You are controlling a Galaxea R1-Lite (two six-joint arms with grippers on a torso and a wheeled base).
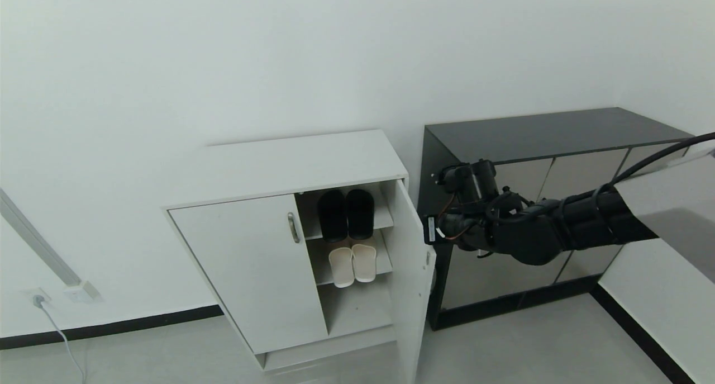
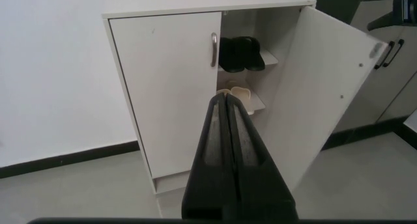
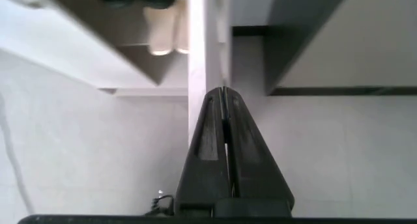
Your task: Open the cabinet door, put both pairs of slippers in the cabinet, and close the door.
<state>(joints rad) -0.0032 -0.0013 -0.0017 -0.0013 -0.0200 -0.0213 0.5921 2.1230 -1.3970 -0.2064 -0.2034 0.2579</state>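
Black slippers [image 1: 346, 213] sit on the white cabinet's [image 1: 290, 166] top shelf, beige slippers [image 1: 352, 264] on the shelf below. The right door [image 1: 410, 250] stands open. The right gripper [image 3: 223, 90], fingers pressed together, is just beside the door's outer face. The left gripper's [image 2: 225, 97] fingers are pressed together too.

You are looking at the right arm [image 1: 558, 227]: it is showing matte black throughout, built of rounded, ribbed segments. A thick black cable [image 1: 659, 152] is arching off its upper part, and thinner wires [image 1: 491, 205], one of them orange-brown, are looping around the wrist. A small white label plate [image 1: 430, 229] is sitting at the tip. The left gripper [image 2: 226, 100] and right gripper [image 3: 225, 94] are each presenting two long, tapering black fingers, their faces flush along a thin seam.
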